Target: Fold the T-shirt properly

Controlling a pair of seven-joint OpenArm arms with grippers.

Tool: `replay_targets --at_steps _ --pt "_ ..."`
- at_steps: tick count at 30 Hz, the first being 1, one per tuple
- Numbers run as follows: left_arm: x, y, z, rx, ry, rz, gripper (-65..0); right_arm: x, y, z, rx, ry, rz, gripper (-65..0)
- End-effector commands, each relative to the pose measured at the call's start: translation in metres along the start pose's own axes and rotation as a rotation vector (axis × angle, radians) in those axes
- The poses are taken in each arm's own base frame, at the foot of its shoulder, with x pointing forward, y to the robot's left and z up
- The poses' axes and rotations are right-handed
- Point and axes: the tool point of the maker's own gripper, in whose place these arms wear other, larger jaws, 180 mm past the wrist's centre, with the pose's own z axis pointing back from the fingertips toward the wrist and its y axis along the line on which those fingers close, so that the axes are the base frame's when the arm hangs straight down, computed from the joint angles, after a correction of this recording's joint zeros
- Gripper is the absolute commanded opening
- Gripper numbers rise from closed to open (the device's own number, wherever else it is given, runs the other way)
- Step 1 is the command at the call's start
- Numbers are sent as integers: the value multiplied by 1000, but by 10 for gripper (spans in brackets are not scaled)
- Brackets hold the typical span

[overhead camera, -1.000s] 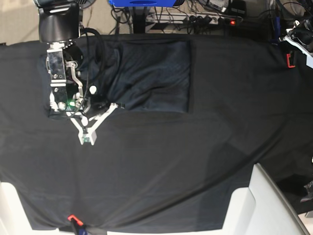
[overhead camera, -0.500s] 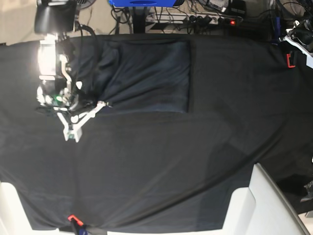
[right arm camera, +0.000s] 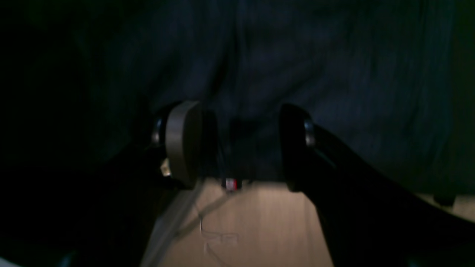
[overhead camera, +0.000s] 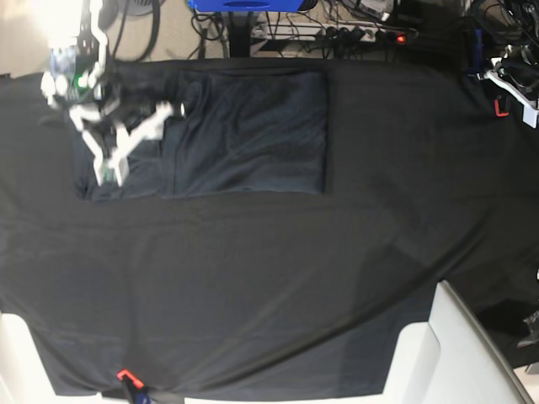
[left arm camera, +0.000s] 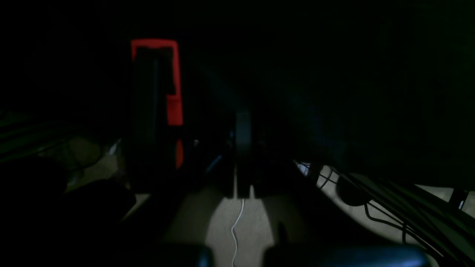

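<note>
Base view, black tablecloth, floor cables

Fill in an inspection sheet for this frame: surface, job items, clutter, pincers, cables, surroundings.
Surface: black tablecloth covers the table, with long creases across it.
Job items: T-shirt lies folded into a rough rectangle at the far edge; a looser part sticks out on its side toward the right arm.
Clutter: nothing seen on the cloth apart from the shirt.
Pincers: right pincer is open over the shirt's looser side, nothing between its fingers; left pincer is shut, parked off the far corner by a red clamp.
Cables: power strip and tangled leads on the floor behind the table.
Surroundings: blue base at the far edge; white panels at the near corner.
</note>
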Motion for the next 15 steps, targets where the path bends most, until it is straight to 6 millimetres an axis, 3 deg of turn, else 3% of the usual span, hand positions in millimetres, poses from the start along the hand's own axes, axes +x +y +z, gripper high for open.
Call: replay_targets --at_steps 1,4,11,15 --pt "13 7 7 11 -30 -27 -650 6 3 3 7 -29 -3 -330" --pt "13 7 7 11 -30 -27 -650 -3 5 3 12 -19 -4 -330" --pt "12 8 7 15 -25 -30 -650 -10 35 0 79 -10 47 -329" --pt "10 8 7 16 -21 -31 -650 -17 39 -6 86 15 45 -329"
